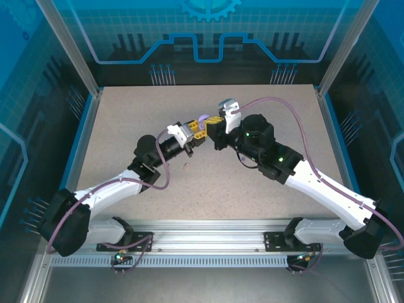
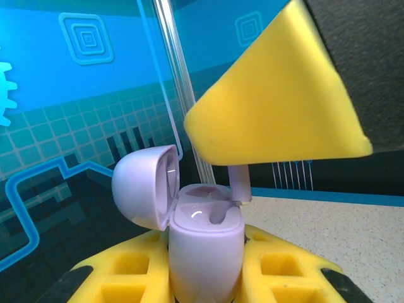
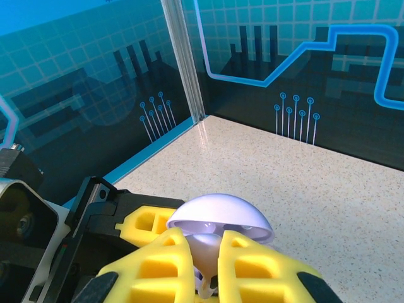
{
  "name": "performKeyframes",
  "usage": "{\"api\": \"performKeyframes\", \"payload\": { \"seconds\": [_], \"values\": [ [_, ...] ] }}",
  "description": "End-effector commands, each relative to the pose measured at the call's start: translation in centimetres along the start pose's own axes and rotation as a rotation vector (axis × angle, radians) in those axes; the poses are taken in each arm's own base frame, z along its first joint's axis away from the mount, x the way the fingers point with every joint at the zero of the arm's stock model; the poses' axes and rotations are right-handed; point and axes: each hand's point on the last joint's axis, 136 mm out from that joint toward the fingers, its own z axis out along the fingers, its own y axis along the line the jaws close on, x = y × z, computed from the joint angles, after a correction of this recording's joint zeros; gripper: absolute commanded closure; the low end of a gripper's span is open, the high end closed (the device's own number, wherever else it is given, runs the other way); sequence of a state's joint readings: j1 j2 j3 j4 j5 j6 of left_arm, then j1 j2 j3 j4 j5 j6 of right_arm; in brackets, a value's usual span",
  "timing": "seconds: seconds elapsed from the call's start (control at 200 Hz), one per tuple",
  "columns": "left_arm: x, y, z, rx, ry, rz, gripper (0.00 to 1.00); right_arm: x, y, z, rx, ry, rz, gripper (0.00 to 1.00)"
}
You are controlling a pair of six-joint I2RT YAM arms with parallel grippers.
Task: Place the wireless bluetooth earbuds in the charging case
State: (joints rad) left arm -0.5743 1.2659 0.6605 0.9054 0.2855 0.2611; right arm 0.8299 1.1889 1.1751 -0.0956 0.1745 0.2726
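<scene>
We see one light purple charging case [image 2: 205, 246] held upright above the middle of the worktop [image 1: 126, 113], its domed lid [image 2: 142, 186] swung open to the left. The left claw [image 2: 205, 268] is closed tight on the case body, one yellow finger on each side. Just above the open well, the right claw [image 3: 206, 243] is pinched shut on one light purple earbud [image 2: 240, 183], whose stem points down and touches the right rim of the case. We cannot tell whether another bud already sits inside the well. That makes one case and one bud that we can count. A tiny speck [image 1: 187, 165] lies on the worktop near the claws, too small for us to identify.
</scene>
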Motion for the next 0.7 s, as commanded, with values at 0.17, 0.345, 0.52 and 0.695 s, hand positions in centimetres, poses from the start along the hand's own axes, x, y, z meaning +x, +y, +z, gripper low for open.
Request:
{"api": "performKeyframes", "payload": {
  "seconds": [0.17, 0.345, 0.52, 0.695],
  "values": [
    [-2.6, -0.6, 0.2, 0.031, -0.064, 0.010, 1.00, -0.9, -0.4, 0.2, 0.004, -0.026, 0.013, 0.91],
    [-2.8, -0.8, 0.1, 0.037, -0.069, 0.012, 1.00, -0.4, -0.6, 0.5, 0.005, -0.012, 0.019, 0.91],
    [-3.0, -0.7, 0.1, 0.036, -0.073, 0.015, 1.00, 0.2, -0.5, 0.7, -0.005, 0.012, 0.015, 0.92],
    [-3.0, -0.7, 0.2, 0.034, -0.074, 0.014, 1.00, 1.3, -0.2, 0.7, -0.029, 0.058, -0.014, 0.92]
  ]
}}
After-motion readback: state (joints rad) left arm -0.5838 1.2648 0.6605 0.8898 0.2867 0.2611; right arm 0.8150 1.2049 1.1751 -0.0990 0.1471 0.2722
